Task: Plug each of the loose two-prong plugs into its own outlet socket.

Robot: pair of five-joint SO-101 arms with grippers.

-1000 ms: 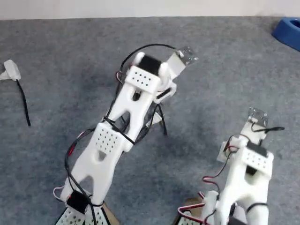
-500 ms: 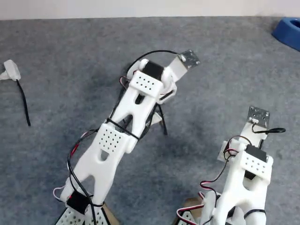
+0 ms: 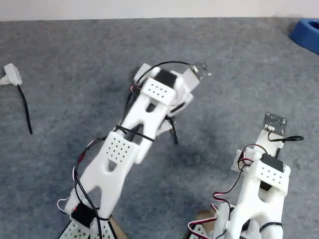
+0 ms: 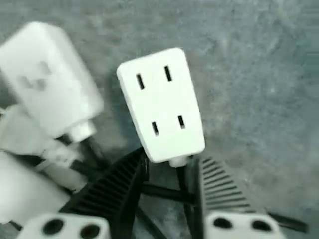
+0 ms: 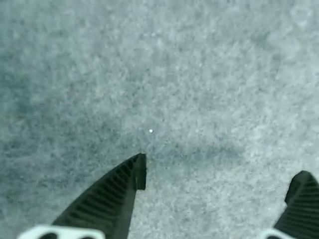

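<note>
High view | grey carpet [image 3: 239, 74] | pale wall [image 3: 149, 9] behind | blue dish [image 3: 306, 31], plug [image 3: 11, 74] at edges

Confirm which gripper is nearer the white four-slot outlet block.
Left. The left gripper sits at the outlet block's cord end, fingers either side of its cord. The right gripper hangs open over bare carpet, apart from the block.

- My left arm [image 3: 149, 107] came down a bit and tipped further over. Its wrist end now sits lower in the high view than it did a second ago.
- My right arm [image 3: 264, 174] rose a little, all within the first half second.
</note>
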